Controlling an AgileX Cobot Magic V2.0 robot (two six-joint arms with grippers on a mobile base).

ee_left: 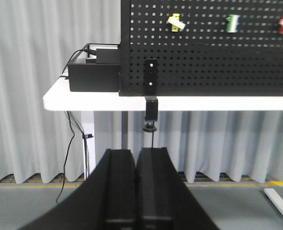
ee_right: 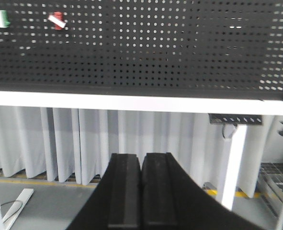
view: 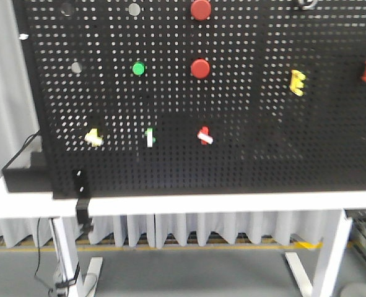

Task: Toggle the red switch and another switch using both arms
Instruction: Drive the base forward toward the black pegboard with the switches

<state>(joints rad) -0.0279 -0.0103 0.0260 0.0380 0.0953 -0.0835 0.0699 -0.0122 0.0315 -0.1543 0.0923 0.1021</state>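
The left gripper (ee_left: 136,158) hangs low, below the top of the white bench (ee_left: 84,100). It points at the grey curtain under the bench. Its two black fingers (ee_left: 119,187) are pressed together and hold nothing. The right gripper (ee_right: 141,160) is low too, under the bench edge. It is also squeezed tight with nothing in it. Both grippers are well apart from the switches.

The red switch (view: 204,135) sits in the low row of the pegboard, near the middle, and its white lever is tilted. From the right wrist it shows up high on the left (ee_right: 58,21). The yellow switch (view: 94,137) is in the same row, far to the left. A green toggle (view: 150,137) stands between the two.

A black box (ee_left: 93,74) sits on the left end of the bench, right beside the pegboard, with wires running to it. I cannot tell what is inside it.
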